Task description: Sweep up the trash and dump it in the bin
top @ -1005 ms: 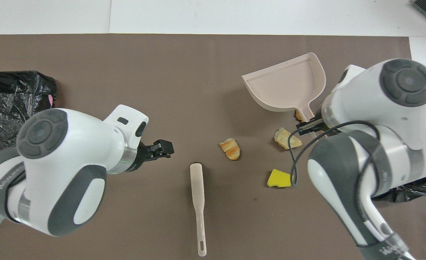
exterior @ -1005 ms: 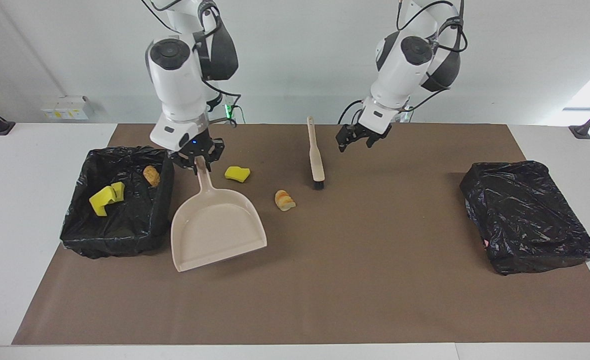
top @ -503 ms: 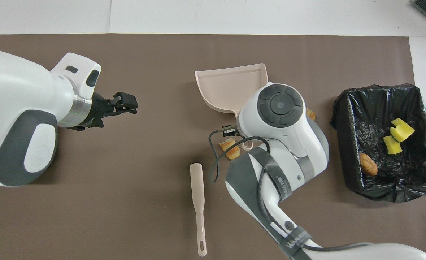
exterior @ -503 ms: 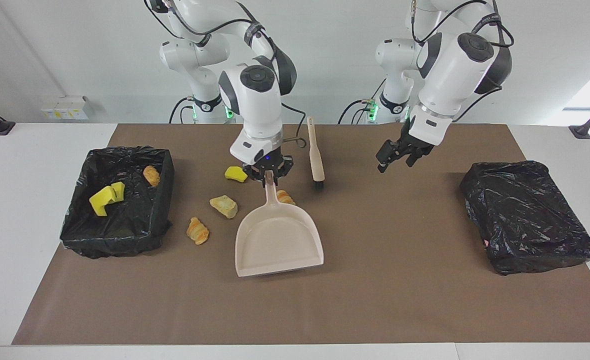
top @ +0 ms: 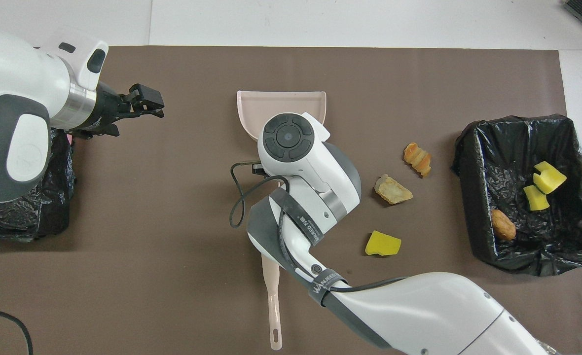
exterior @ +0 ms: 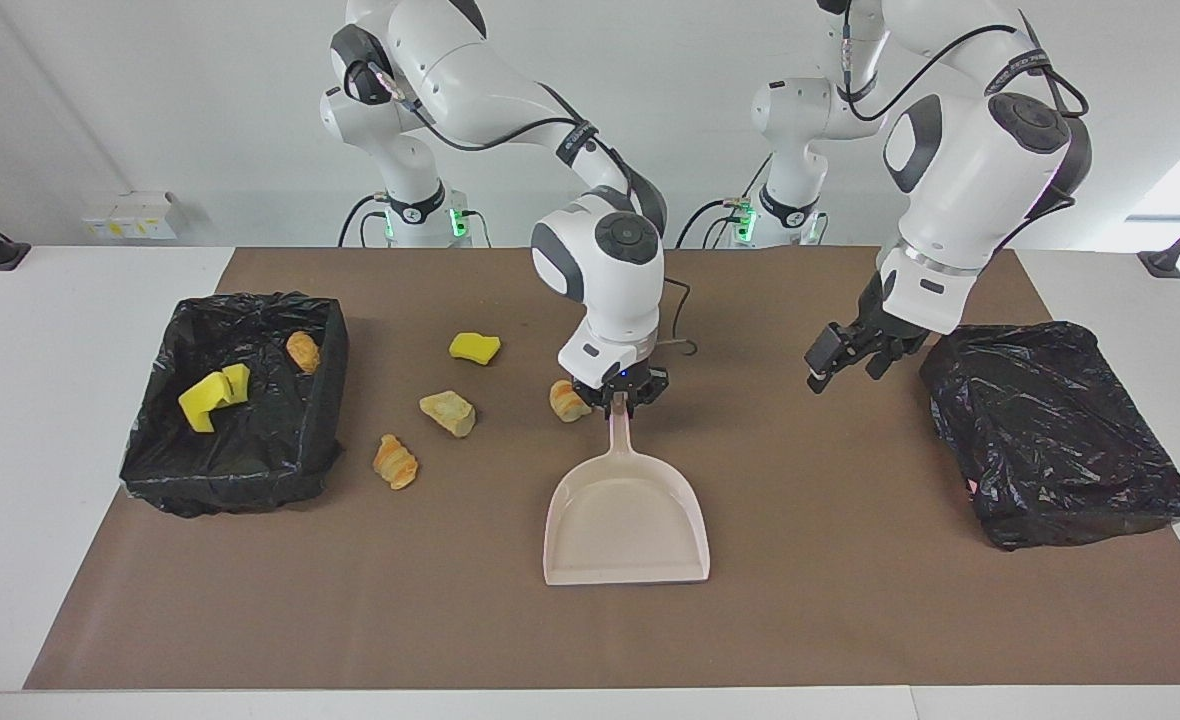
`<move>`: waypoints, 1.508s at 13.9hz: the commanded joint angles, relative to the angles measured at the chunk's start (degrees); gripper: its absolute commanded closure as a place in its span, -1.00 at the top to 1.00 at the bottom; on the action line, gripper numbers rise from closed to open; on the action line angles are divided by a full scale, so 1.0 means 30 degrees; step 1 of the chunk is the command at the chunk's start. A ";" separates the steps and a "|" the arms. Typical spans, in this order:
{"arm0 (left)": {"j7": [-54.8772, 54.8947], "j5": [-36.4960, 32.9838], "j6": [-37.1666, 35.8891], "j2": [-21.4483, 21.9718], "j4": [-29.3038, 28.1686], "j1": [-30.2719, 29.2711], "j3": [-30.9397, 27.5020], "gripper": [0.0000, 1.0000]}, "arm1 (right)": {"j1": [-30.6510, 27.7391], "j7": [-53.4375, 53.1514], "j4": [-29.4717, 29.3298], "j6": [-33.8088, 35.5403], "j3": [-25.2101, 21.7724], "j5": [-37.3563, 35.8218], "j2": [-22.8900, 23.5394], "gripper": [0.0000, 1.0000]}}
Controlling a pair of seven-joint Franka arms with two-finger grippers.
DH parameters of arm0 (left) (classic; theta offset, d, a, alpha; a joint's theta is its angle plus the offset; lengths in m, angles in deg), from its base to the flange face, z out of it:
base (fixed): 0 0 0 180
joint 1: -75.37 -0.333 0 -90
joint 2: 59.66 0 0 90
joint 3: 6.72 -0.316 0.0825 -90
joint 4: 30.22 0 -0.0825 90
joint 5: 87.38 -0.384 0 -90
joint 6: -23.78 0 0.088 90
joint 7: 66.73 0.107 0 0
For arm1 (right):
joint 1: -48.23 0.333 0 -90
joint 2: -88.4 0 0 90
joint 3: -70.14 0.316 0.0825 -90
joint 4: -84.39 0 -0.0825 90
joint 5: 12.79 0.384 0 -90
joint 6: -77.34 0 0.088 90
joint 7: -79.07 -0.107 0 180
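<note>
My right gripper [exterior: 618, 400] is shut on the handle tip of the beige dustpan [exterior: 626, 520], which is still held up over mid-table, its mouth away from the robots. In the overhead view my own wrist hides that gripper; the dustpan's mouth [top: 281, 100] shows. Trash on the mat: a yellow sponge [exterior: 475, 347], a tan lump [exterior: 448, 412], a croissant-like piece [exterior: 395, 461] and a bread piece [exterior: 566, 400] beside the gripper. The black-lined bin [exterior: 230, 480] holds yellow sponges [exterior: 212, 395] and a bread lump [exterior: 302, 351]. My left gripper [exterior: 850, 358] hangs open and empty.
The beige brush is hidden in the facing view; its handle [top: 272, 305] shows from overhead, close to the robots. A second black bag-covered box [exterior: 1055, 430] sits at the left arm's end, beside the left gripper. A brown mat [exterior: 800, 620] covers the table.
My right arm carried the dustpan from beside the bin to the middle of the table, uncovering two scraps. My left gripper swung toward the black bag at its end.
</note>
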 commanded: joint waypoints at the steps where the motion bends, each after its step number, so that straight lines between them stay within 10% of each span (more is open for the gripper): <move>1: 0.0280 -0.0379 -0.0620 -0.0394 0.0898 -0.0134 0.0194 1.00 | 0.0130 -0.0876 -0.0839 0.0412 -0.0007 -0.0309 0.0093 1.00; 5: 0.0280 -0.0321 -0.0270 -0.0394 0.0898 0.0159 0.0282 1.00 | -0.0164 -0.0992 0.0209 0.0354 0.0110 0.0130 -0.1951 1.00; 17: 0.0191 -0.2751 0.3335 -0.4495 0.2451 0.4260 0.0458 1.00 | 0.1180 -0.2132 1.4179 -0.2599 0.0110 0.2906 -1.2879 1.00; 21: 0.0280 -0.3947 0.3247 -0.5490 0.2276 0.5461 0.0487 1.00 | 0.3287 -0.3916 1.6326 -0.3653 0.0110 0.3118 -1.3885 1.00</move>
